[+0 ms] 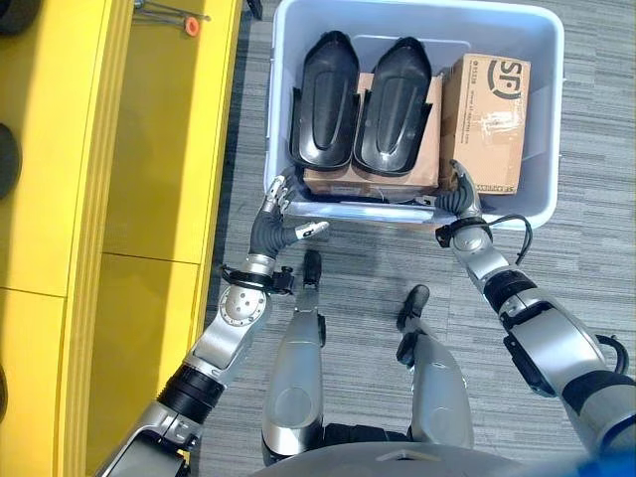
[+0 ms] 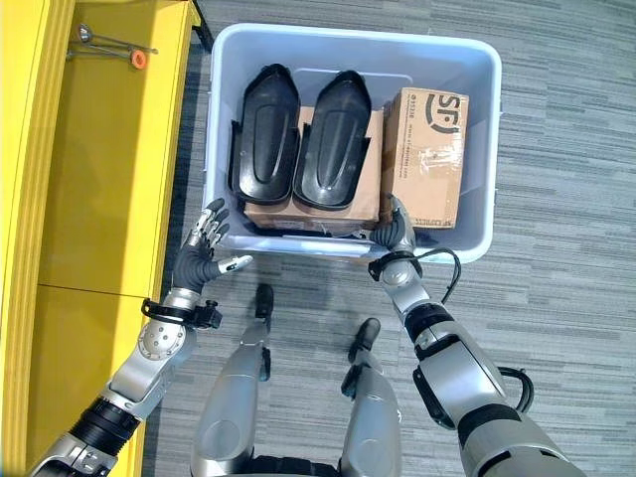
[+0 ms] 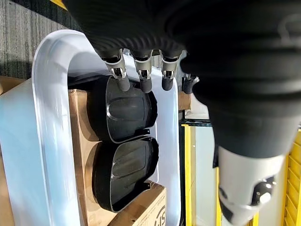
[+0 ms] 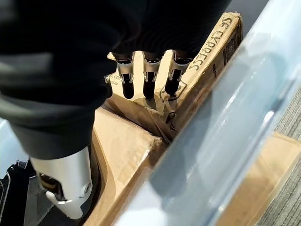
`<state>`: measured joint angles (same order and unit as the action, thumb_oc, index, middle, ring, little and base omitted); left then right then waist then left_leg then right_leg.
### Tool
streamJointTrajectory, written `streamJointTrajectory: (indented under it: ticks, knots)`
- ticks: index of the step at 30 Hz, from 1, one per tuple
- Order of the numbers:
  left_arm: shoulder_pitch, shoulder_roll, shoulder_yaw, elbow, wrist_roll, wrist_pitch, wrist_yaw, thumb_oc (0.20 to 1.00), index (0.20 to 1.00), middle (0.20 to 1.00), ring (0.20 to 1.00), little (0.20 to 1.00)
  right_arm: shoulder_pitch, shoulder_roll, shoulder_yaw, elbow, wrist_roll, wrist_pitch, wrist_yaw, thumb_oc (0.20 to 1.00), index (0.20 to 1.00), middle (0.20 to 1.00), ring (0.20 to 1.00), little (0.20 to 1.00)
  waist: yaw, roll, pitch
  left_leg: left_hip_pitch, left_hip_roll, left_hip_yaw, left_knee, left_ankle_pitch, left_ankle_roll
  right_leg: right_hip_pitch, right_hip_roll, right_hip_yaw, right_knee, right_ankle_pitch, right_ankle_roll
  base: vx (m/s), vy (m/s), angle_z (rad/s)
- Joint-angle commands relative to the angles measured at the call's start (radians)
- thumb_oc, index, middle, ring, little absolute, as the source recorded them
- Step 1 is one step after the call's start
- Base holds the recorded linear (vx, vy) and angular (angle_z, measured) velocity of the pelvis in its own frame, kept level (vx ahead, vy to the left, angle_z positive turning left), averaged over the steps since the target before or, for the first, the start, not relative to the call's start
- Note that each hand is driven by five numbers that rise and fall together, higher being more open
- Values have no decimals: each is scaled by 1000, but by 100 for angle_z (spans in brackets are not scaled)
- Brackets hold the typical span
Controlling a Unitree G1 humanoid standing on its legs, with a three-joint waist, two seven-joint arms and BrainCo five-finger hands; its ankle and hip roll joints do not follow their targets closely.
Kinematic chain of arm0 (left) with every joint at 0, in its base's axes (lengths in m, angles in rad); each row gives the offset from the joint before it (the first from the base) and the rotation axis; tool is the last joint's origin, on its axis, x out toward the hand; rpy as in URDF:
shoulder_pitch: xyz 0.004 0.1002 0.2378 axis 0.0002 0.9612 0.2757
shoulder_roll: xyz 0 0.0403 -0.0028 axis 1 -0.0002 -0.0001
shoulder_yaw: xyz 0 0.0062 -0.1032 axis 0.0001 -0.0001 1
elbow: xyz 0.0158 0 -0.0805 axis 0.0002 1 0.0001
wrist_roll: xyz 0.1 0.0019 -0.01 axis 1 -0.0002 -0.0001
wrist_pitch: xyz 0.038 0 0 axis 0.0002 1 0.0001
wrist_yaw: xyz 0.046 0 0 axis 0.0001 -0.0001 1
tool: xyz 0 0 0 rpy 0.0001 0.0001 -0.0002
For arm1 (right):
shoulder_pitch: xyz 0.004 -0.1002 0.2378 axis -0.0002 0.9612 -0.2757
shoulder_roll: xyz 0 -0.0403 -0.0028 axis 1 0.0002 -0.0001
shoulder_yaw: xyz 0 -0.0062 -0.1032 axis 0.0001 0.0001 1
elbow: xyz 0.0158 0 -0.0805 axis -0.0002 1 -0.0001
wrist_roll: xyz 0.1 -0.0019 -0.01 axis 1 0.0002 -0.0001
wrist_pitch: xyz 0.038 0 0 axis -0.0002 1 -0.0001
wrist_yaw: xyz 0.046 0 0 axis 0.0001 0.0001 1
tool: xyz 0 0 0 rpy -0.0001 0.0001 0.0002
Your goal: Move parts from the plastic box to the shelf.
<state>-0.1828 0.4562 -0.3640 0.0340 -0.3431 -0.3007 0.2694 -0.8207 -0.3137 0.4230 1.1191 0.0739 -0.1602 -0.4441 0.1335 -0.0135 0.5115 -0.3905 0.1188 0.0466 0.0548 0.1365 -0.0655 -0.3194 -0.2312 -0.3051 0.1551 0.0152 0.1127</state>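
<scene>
A pale plastic box (image 1: 552,119) stands on a cardboard box in front of me. Inside it, two black moulded parts (image 1: 324,99) (image 1: 394,104) lie side by side on a flat cardboard box (image 1: 373,179). A taller cardboard box (image 1: 487,124) stands to their right. My left hand (image 1: 281,204) hovers open at the box's near left corner, its fingers (image 3: 143,77) pointing over the rim toward the black parts (image 3: 127,108). My right hand (image 1: 459,194) reaches over the near rim, open, with straight fingers (image 4: 149,75) at the tall cardboard box (image 4: 202,61).
A yellow shelf (image 1: 149,149) runs along the left side, close to the box. A small orange-tipped tool (image 1: 191,25) lies on its far end. Grey carpet lies around the box.
</scene>
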Motion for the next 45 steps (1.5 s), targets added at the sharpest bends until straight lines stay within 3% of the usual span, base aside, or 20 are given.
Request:
streamJointTrajectory:
  ticks: [1,45]
  knots:
    - [-16,4,-16,-58,1,-69,5,1000,1000,1000,1000,1000,114,18,12,104,7,65,27,1000,1000,1000,1000,1000,22,21,8,17,17,-37,65,-120,-11,-16,-50,-16,24,-11,38,-15,20,4]
    - [32,41,44,-64,25,-43,28,1000,1000,1000,1000,1000,327,111,-41,68,69,56,26,1000,1000,1000,1000,1000,-11,-38,-12,30,2,-36,92,-139,0,29,-47,-9,-16,15,46,-2,3,1]
